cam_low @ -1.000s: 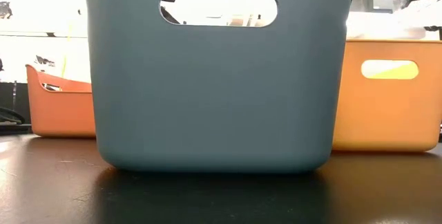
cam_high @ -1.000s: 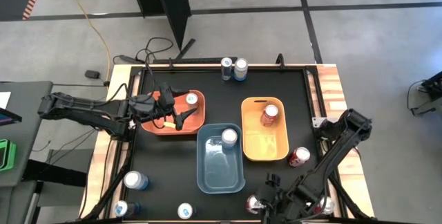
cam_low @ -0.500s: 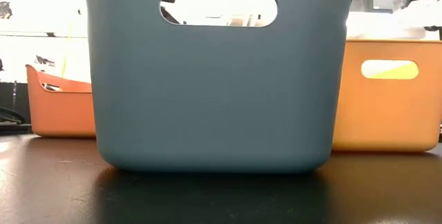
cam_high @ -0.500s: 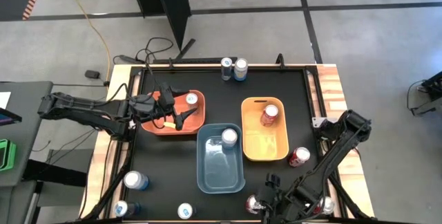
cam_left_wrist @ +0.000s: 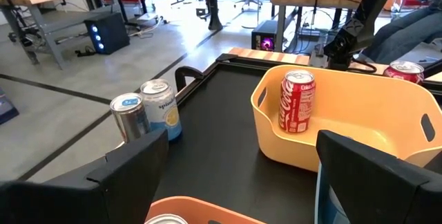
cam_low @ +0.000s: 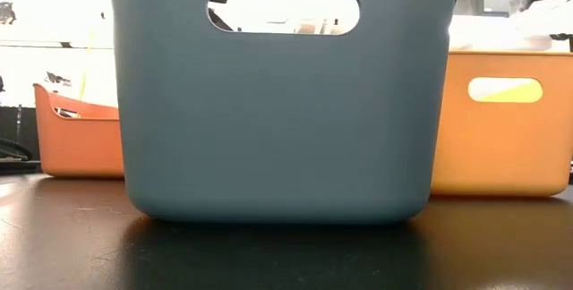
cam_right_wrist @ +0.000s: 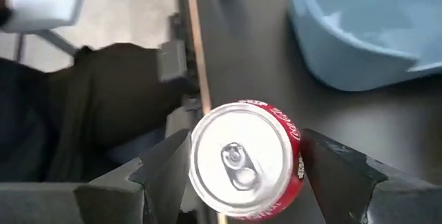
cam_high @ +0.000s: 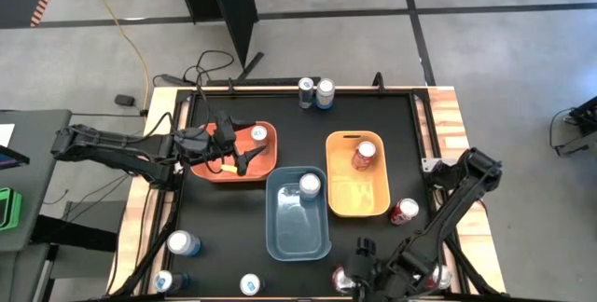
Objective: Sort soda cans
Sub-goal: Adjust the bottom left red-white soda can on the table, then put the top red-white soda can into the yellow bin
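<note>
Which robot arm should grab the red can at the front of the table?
The right one. Its claw is already closed on the red can, one finger on each side, at the table's front edge. The left claw is open, but far off over the orange bin.

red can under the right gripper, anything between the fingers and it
Nothing visible. In the right wrist view the red can stands upright between the right gripper's fingers, which touch it on both sides. The blue bin sits farther off, clear of the fingers.
</note>
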Motion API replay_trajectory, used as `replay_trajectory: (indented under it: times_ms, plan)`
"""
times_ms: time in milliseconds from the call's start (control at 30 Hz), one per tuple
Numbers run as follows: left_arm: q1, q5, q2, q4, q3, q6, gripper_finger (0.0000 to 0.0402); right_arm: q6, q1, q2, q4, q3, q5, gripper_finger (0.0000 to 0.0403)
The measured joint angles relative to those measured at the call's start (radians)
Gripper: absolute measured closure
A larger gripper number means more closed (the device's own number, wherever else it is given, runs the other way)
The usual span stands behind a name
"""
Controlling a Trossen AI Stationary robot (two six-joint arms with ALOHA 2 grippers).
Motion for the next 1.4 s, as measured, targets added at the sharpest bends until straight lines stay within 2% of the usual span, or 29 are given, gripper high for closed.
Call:
replay_trajectory:
  times_ms: [333, 600, 900, 1000, 1200, 1400]
  plan:
    - [0.0, 0.0, 0.0, 0.0, 0.0, 0.0, 0.0036, -0.002, -0.055, -0.002, -0.088, 0.001, 0.009, 0.0116]
    - [0.0, 0.0, 0.0, -0.001, 0.0, 0.0, 0.0036, -0.021, -0.082, -0.028, -0.168, -0.001, 0.131, 0.0116]
    - [0.0, 0.0, 0.0, -0.002, 0.0, 0.002, 0.0036, 0.061, -0.061, -0.044, -0.301, 0.0, 0.13, 0.0116]
    - [0.0, 0.0, 0.0, -0.002, 0.0, 0.002, 0.0036, 0.159, -0.034, -0.078, -0.425, 0.0, 0.142, 0.0116]
    - [0.0, 0.0, 0.0, -0.002, 0.0, 0.001, 0.0036, 0.453, 0.051, -0.148, -0.719, 0.0, 0.182, 0.0116]
    - [0.0, 0.0, 0.0, -0.002, 0.0, 0.001, 0.0036, 0.71, 0.133, -0.189, -0.974, -0.002, 0.167, 0.0117]
